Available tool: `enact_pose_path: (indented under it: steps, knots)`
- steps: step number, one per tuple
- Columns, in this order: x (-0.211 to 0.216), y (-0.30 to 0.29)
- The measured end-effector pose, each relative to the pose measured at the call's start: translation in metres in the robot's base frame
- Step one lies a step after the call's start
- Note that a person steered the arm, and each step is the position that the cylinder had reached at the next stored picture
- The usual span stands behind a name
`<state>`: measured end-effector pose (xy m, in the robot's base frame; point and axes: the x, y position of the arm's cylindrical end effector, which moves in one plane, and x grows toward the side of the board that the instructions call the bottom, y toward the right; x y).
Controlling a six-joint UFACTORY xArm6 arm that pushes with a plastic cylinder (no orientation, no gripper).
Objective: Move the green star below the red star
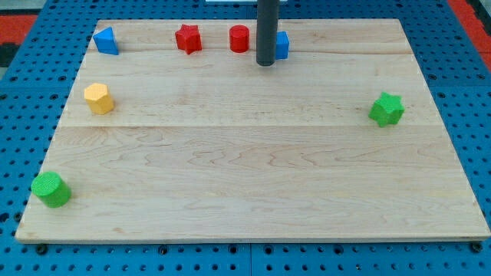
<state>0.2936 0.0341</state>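
The green star (387,109) is seen near the right edge of the tabletop (253,192), about midway between the view's top and bottom, well apart from every other block. The red star (188,38) lies near the top edge, left of centre, with a red cylinder (239,38) just beside it on its right. The end effector is a plain rod with nothing held and no jaws to open or close; its tip (265,64) is set down near the top edge, just right of the red cylinder and close against a blue block (282,44), which is partly hidden behind the rod, so its shape cannot be made out and contact cannot be confirmed. From the tip, the green star lies well off to the view's right and somewhat lower, so a long approach is judged to be needed; since the goal spot below the red star lies far to the left of the green star, the tip would probably have to be brought round to the star's right side before a leftward push is made. The star's points are hard to resolve at this size, and no long axis can be told. Elsewhere, a blue triangle (106,41) is at the top left corner, a yellow block (99,98) below it, and a green cylinder (51,189) at the bottom left, all clear of the likely path
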Motion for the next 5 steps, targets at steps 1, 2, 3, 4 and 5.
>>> enact_pose_path:
  steps: [1, 2, 3, 4, 5]
  knots:
    - [-0.016, 0.022]
    - [-0.030, 0.019]
    - [0.028, 0.045]
    - [0.071, 0.175]
    - [0.116, 0.257]
